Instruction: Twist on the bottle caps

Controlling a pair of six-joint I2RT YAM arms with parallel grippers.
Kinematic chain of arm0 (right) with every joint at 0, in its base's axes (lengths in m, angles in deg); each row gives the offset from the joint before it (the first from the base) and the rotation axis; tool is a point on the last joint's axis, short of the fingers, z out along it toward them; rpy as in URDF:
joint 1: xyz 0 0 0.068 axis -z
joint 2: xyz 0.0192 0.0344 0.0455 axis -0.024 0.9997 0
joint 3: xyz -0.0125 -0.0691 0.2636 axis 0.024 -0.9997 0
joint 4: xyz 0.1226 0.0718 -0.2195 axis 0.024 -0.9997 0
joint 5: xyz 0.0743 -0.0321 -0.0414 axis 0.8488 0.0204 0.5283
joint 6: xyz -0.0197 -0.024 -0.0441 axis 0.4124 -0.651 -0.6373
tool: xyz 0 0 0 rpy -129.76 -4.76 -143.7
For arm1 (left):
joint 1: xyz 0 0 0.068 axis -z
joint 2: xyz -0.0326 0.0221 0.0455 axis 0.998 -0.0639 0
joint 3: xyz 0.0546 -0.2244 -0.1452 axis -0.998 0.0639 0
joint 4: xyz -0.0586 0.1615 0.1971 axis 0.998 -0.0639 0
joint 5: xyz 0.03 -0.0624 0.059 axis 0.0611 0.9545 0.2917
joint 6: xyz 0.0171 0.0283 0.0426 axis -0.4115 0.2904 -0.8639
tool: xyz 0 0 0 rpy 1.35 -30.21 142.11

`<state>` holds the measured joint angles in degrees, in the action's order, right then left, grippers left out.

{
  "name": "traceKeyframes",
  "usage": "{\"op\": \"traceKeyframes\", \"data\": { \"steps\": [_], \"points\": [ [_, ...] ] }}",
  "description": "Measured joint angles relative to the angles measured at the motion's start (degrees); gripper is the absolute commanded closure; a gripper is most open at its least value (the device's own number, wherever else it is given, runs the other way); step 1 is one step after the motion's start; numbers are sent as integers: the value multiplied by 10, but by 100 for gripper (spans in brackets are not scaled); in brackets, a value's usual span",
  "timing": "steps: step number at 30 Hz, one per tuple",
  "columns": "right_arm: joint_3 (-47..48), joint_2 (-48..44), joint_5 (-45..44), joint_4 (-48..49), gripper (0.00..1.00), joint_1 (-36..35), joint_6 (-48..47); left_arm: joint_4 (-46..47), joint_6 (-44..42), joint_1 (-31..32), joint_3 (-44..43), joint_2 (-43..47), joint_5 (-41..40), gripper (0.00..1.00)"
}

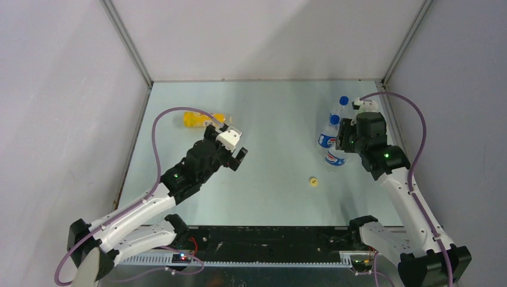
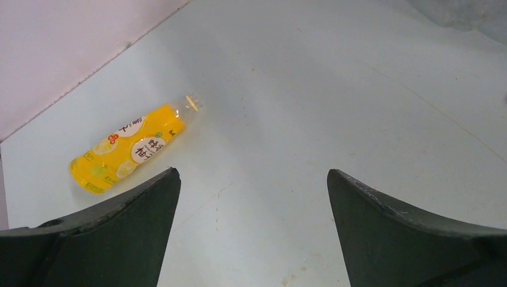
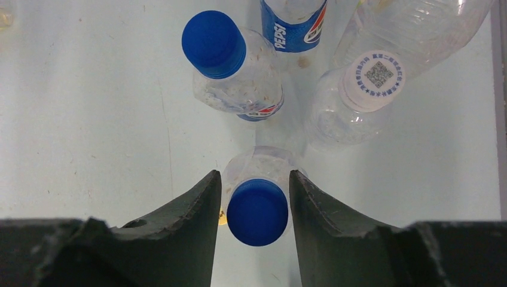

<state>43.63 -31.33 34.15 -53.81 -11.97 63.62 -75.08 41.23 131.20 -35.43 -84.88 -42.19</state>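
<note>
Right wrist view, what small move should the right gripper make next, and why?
Probably open the right gripper fully and lift off the blue cap: it looks seated on its bottle, the other blue cap is on too, and the yellow cap lies loose on the table.

Overhead wide; wrist cams close, sharing bottles point(image 1: 327, 140).

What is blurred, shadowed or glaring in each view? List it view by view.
Top external view: even, soft light, no harsh glare, the yellow cap tiny but distinct. Left wrist view: the yellow bottle sharp, the near fingers dark and featureless. Right wrist view: print on the white cap readable, the blue cap crisp, faint sheen on the clear unlabelled bottle.
</note>
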Motion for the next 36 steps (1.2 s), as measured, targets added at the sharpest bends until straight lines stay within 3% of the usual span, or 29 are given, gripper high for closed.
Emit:
{"op": "traceKeyframes", "data": {
  "steps": [6,12,19,23,24,26,36],
  "points": [
    [0,0,-1,0,47,0,0,-10,0,0,-3,-3,0,0],
    [0,-7,-1,0,33,0,4,-13,0,0,-3,-5,0,0],
    [13,-29,-3,-13,26,0,-10,-16,0,0,-3,-8,0,0],
    [31,-59,-4,-17,16,0,-38,-39,-1,0,-20,-25,-3,0],
    [35,-68,-5,-17,4,0,-45,-48,-1,-1,-29,-33,-5,0],
    [42,-94,-3,-17,1,0,-66,-61,-3,-8,-48,-52,-6,0],
    [52,-181,41,-14,1,0,-165,-139,-63,-116,-152,-184,25,0]
  ]
}}
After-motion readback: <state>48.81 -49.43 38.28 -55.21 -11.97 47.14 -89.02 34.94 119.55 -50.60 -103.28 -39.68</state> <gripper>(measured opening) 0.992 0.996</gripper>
